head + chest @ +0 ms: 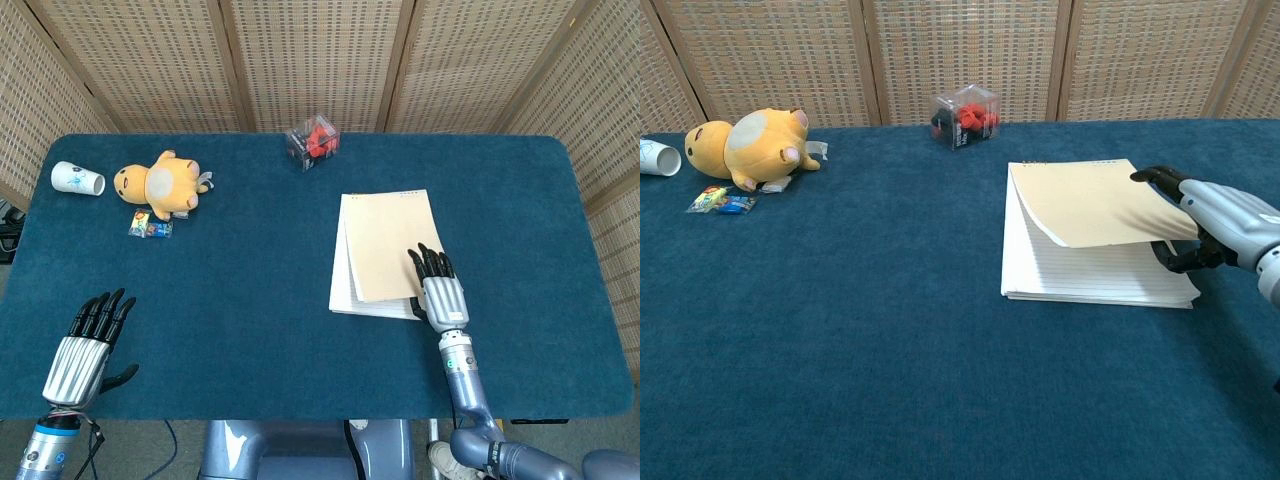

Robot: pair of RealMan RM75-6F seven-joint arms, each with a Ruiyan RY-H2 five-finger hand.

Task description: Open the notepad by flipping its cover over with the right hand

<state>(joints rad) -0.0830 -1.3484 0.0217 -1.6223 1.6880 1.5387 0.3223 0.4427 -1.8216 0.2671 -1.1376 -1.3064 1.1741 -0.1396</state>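
no text can be read; the marks on the white cup (77, 179) are too small.
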